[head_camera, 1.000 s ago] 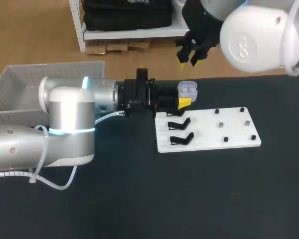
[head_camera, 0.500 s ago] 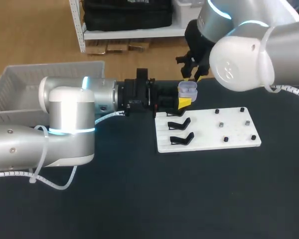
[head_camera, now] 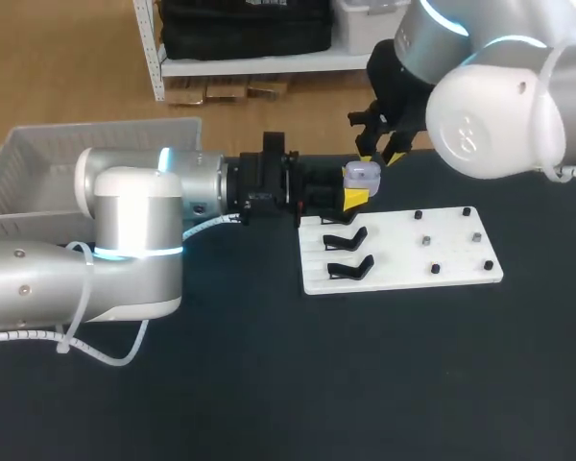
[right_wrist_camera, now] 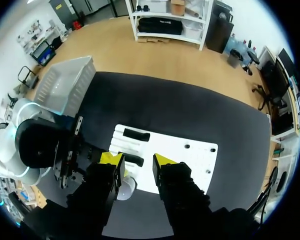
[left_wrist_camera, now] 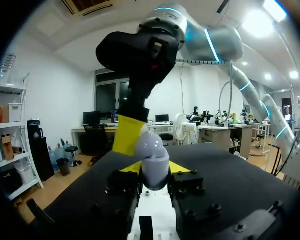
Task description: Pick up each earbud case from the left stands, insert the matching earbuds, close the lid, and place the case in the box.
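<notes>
Earbud case [head_camera: 362, 174] clamped between the left gripper's [head_camera: 353, 184] fingers, with the right gripper [head_camera: 379, 157], fingers spread, just above the case.

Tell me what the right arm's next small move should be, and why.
Probably lift the right hand straight up off the case: it looks shut, one right fingertip rests on it, and the left hand grips it from both sides, ready for the box.

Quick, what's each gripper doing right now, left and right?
Left gripper: closed on the earbud case.
Right gripper: open, holding nothing, one finger at the top of that case.
</notes>
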